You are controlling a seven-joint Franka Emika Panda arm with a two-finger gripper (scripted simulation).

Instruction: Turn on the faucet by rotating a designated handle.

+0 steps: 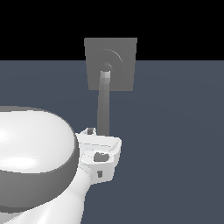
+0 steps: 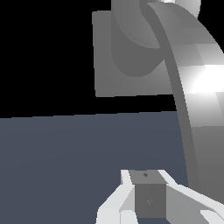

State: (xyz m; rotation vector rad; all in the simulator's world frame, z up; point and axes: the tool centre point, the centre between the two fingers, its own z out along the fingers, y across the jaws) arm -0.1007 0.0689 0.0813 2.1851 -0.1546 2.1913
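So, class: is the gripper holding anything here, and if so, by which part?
It cannot be told. The gripper sits at the near end of the handle, but neither view shows its fingers closed on the bar.

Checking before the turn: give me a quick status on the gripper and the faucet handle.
Gripper at handle's near end, jaw state unclear. Handle runs straight out from faucet plate. Nothing seen blocking.

Beyond my gripper (image 1: pixel 101 141) the long narrow light-grey handle bar (image 1: pixel 103 105) runs away from me to the matte grey square faucet plate with raised rings (image 1: pixel 122 57), which stands upright farthest from me.
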